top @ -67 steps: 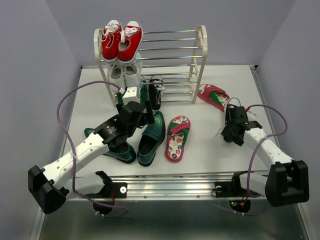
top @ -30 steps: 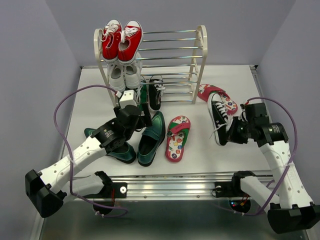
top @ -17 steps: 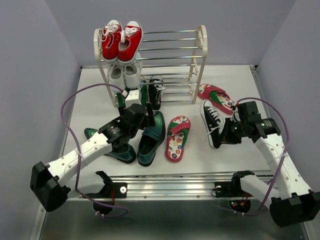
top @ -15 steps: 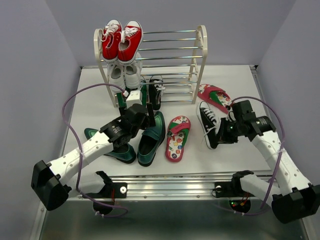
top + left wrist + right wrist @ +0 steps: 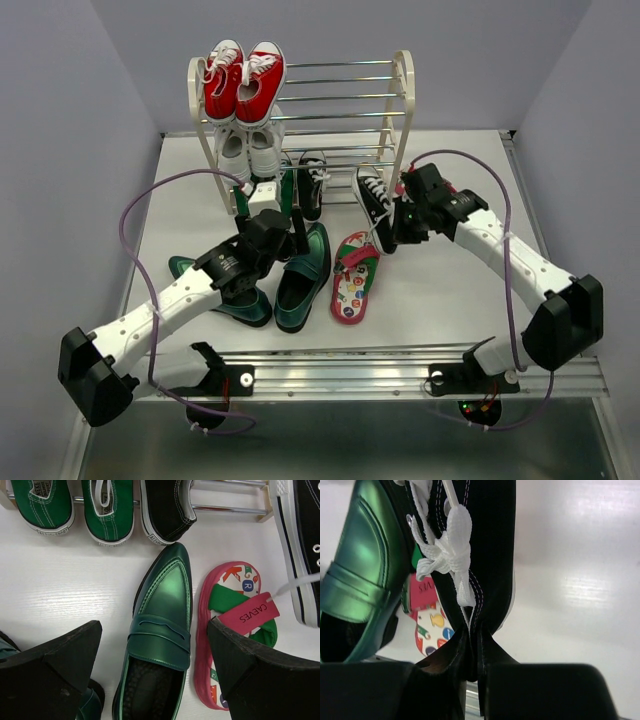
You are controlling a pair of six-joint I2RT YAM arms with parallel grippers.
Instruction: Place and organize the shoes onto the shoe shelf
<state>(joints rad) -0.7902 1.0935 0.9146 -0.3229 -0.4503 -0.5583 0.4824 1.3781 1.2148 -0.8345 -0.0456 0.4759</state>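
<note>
**Black sneaker in hand, bound for the lowest rods**

My right tool point(image 5: 472, 652) is pinched almost shut on the heel collar of a black sneaker point(image 5: 487, 555). The shoe juts out ahead of the fingers and looks lifted off the table point(image 5: 450, 300). My left tool point(image 5: 154, 627) is spread wide and grips nothing. It hangs over a green loafer point(image 5: 305, 270) lying on the table, with the second loafer point(image 5: 228, 300) partly under that arm.

In the top view, the sneaker I carry is just in front of the shoe shelf point(image 5: 403, 95), low and toward its right side, with a red flip-flop point(image 5: 352, 280) on the table nearby. Its mate point(image 5: 312, 185) rests on the lowest rods, and there is free rod to the right of it.

I judge the step in hand to be seating this sneaker beside its mate. A pinch on a thin collar lets the shoe swing, so I should travel slowly. I would bring the sole level and rest it across two rods before opening. It should point the same way as the mate, close alongside it. The loose white lace point(image 5: 295, 585) trails toward the flip-flop, so I need enough height that it snags nothing. The left tool is best kept clear meanwhile, since the two arms are near each other.
</note>
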